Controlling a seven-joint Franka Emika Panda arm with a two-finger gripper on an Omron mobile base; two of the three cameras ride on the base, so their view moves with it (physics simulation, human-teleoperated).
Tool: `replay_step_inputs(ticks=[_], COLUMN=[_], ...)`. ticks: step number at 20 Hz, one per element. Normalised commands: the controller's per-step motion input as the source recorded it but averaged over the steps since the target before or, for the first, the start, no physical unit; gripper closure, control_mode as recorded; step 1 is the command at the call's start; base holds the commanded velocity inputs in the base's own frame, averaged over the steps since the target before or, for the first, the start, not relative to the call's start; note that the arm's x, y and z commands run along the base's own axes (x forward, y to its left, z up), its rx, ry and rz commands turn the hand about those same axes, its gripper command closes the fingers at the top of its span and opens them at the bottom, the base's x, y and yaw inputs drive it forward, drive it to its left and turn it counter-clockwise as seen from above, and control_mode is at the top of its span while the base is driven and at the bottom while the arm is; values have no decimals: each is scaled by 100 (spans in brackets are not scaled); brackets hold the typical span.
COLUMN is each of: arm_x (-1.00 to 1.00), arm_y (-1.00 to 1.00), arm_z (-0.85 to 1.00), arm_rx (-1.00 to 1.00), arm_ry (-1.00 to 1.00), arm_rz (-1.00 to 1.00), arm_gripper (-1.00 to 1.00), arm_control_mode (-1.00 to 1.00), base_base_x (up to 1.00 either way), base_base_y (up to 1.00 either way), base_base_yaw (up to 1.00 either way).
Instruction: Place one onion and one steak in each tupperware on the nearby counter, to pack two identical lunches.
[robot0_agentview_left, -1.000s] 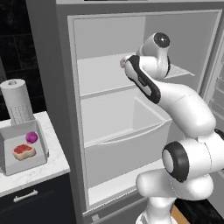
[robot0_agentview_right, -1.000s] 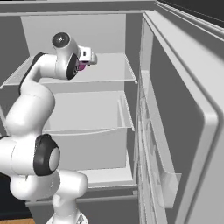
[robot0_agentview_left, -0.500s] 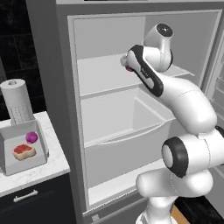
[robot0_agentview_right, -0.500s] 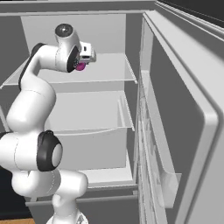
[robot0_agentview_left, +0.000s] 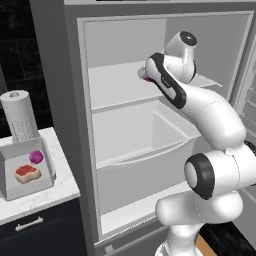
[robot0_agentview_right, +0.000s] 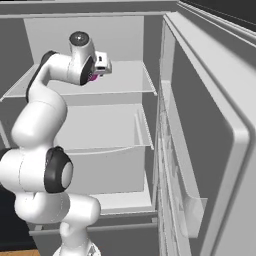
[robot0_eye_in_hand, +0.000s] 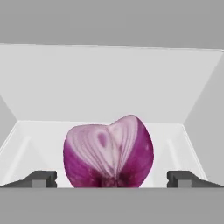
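In the hand view a halved purple onion (robot0_eye_in_hand: 109, 151) lies on the white fridge shelf (robot0_eye_in_hand: 39, 131), cut face toward me. My gripper (robot0_eye_in_hand: 111, 179) is open, and its dark fingertips (robot0_eye_in_hand: 41, 178) stand wide on either side of the onion, clear of it. From the base views my hand reaches over the upper fridge shelf, with a bit of the onion (robot0_agentview_left: 146, 79) (robot0_agentview_right: 93, 77) showing beside it. On the counter (robot0_agentview_left: 47, 197) at the left a grey tupperware (robot0_agentview_left: 10, 187) holds a steak (robot0_agentview_left: 27, 172) and an onion (robot0_agentview_left: 36, 157).
A paper-towel roll (robot0_agentview_left: 19, 116) stands behind the tupperware. Under the shelf the fridge has a large white drawer (robot0_agentview_left: 145, 150). The open fridge door (robot0_agentview_right: 210, 150) with its door bins stands to the right of the arm.
The wrist has lifted a little and the hand has edged in along the upper shelf toward the onion. The jaws have stayed open.
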Motion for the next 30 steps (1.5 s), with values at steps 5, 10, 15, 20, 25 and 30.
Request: replay_step_inputs(ticks=[5, 10, 15, 20, 25, 30], arm_x=[13, 1, 0, 0, -3, -81], arm_y=[0, 0, 5, 13, 0, -29], arm_z=[-13, 1, 0, 0, 0, 1], arm_rx=[0, 0, 0, 0, 0, 3], arm_ry=[-3, -7, 0, 0, 0, -12], arm_rz=[2, 1, 0, 0, 0, 0], arm_gripper=[-100, -100, -100, 100, 100, 100], arm_control_mode=[-100, -100, -100, -100, -100, -100], base_base_x=[0, 0, 0, 0, 0, 0], base_base_y=[0, 0, 0, 0, 0, 0], base_base_yaw=[0, 0, 0, 0, 0, 0])
